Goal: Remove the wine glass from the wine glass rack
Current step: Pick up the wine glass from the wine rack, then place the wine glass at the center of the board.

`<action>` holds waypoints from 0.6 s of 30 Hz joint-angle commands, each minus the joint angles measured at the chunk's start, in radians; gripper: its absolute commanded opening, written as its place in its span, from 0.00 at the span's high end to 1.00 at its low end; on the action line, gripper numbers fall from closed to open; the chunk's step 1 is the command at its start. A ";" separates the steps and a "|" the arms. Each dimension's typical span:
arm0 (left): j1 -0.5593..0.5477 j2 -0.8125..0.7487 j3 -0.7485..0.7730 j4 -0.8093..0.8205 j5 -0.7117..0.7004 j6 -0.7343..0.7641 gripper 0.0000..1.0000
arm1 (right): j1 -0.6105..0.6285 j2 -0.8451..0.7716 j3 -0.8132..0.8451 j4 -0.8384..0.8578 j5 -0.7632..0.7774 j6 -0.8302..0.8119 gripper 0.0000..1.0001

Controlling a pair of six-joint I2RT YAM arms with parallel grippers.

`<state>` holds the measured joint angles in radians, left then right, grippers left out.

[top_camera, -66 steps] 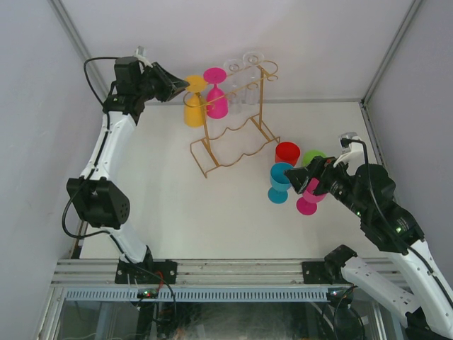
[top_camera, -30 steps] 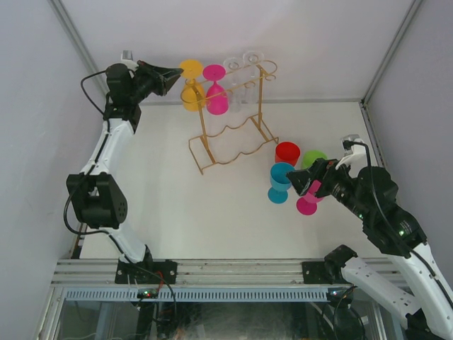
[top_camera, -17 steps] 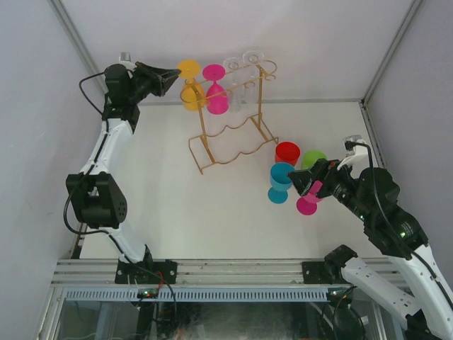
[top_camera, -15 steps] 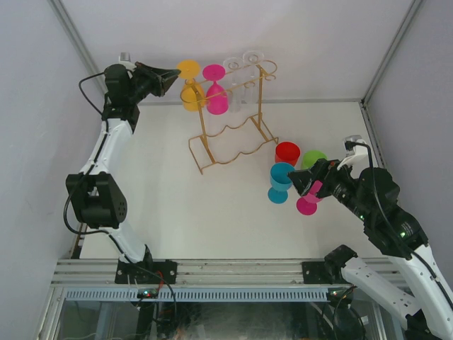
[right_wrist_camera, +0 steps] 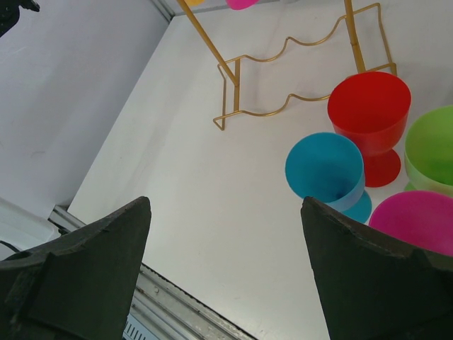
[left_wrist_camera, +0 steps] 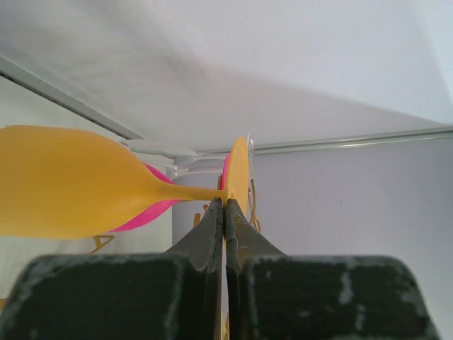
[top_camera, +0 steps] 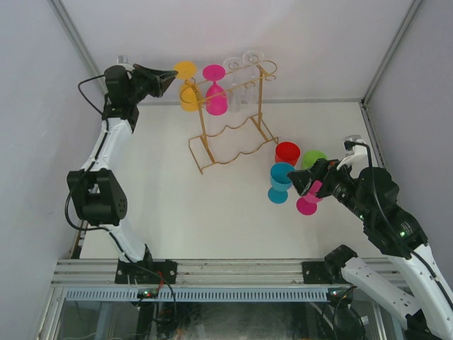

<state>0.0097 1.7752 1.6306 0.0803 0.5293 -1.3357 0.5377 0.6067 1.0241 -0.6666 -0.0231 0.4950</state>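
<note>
- Setting: a white table [top_camera: 212, 219] enclosed by pale walls, seen from above with both arm bases at the lower edge.
- The wine glass rack [top_camera: 233, 131], of gold wire, stands upper centre, with its wavy base on the table.
- A yellow wine glass [top_camera: 189, 98] sits at the left end of the top rails, upper left of the overhead view. Whether its foot is clear of the rails cannot be told.
- A pink wine glass [top_camera: 216, 99] and clear glasses [top_camera: 241, 71] hang further right on the rails.
- The left gripper [top_camera: 170, 76] is raised at upper left, its jaws fully closed on the yellow glass's stem where it meets the foot. The wrist view shows the bowl pointing left.
- The right gripper [top_camera: 301, 183] hovers right of centre, jaws spread wide and holding nothing.
- Beneath and beside the right gripper stand a red cup [top_camera: 287, 152], a green cup [top_camera: 313, 157], a blue cup [top_camera: 281, 180] and a pink cup [top_camera: 308, 204], clustered close together.
</note>
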 commanded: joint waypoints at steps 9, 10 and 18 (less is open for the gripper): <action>0.035 -0.226 -0.179 0.095 -0.135 0.227 1.00 | -0.008 0.007 0.038 0.021 0.007 -0.004 0.14; 0.041 -0.262 -0.245 0.110 -0.146 0.228 1.00 | -0.008 0.008 0.035 0.023 0.008 -0.005 0.13; 0.052 -0.648 -0.728 0.170 -0.269 0.314 1.00 | -0.010 0.028 0.016 0.046 -0.018 0.002 0.13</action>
<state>0.0589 1.2934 1.0595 0.2024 0.3374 -1.1183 0.5362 0.6209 1.0241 -0.6666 -0.0235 0.4946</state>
